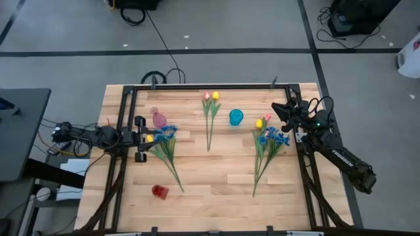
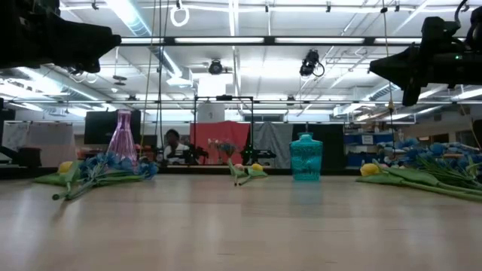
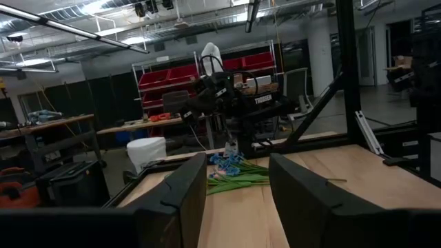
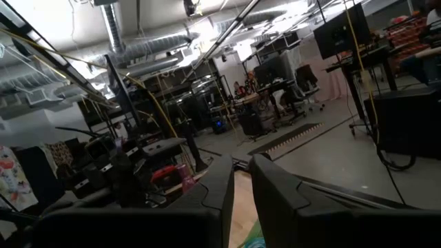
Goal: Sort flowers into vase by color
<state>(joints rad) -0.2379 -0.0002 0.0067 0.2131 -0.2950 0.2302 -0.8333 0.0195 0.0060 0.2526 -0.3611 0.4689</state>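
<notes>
The left gripper (image 1: 152, 138) hung at the left side of the pale wooden slatted table (image 1: 216, 187), its two dark fingers (image 3: 182, 193) standing apart with nothing between them, above the heads of the left bunch of flowers (image 1: 164, 147). The right gripper (image 1: 281, 113) waited above the table's far right corner, beside the right bunch; its fingers (image 4: 220, 186) had only a narrow gap between them and held nothing.

Three groups of artificial green-stemmed flowers lay flat on the boards. The left bunch, small blue blossoms with a yellow tulip, had its heads toward the far left and its long stems running toward the near edge, slanting to the right. The middle pair (image 1: 210, 115), one pink tulip and one yellow tulip, lay almost straight from far to near, heads at the far edge. The right bunch (image 1: 268, 147), blue sprays with a yellow and a pink tulip, had its heads far and right, stems slanting near and left.

A clear pink glass vase (image 1: 158, 118) stood just beyond the left bunch, a teal glass vase (image 1: 235, 117) stood between the middle pair and the right bunch, and a small red vase (image 1: 159, 191) sat near the front left, close to the left bunch's stem ends.

In the left wrist view, white lettering on the far arm read "TROSSEN".
</notes>
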